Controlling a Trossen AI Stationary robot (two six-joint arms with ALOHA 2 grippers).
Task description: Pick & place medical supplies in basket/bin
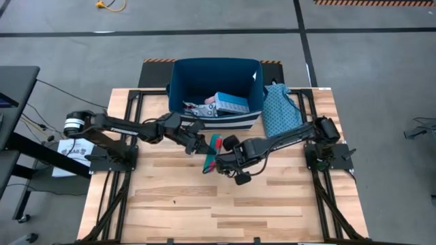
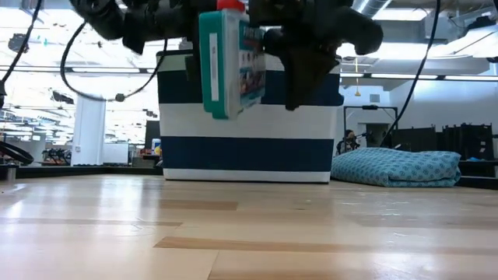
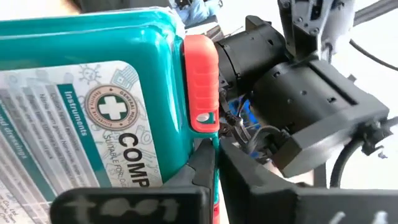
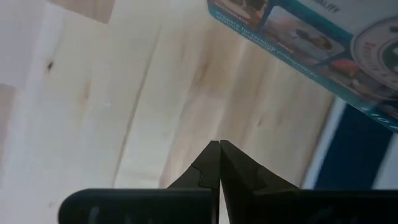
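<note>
The teal-and-red box [image 1: 212, 151] hangs in the air in front of the bin, standing on edge with its red latch [image 2: 230, 6] on top. My left gripper [image 3: 215, 169] comes at it from the left and is shut on it. My right gripper [image 4: 219, 149] is shut and empty. It points down at the table just to the right of the box [image 2: 226, 62]. The navy bin with white stripes [image 1: 176, 92] stands at the far edge and holds a white packet [image 1: 197, 109] and a light blue item [image 1: 230, 102]. My left gripper pinches the box's thin teal edge [image 3: 215, 146] between its two fingers, just below the red latch [image 3: 200, 84]. The fingers come roughly level from the table's left. The box is lifted clear of the table and stands upright on edge.
The teal patterned cloth bag [image 1: 279, 109] lies to the right of the bin, also seen in the low view as the bag [image 2: 397, 167]. Bare wooden table [image 1: 225, 204] spreads toward the near edge. The two grippers are close together at the box.
</note>
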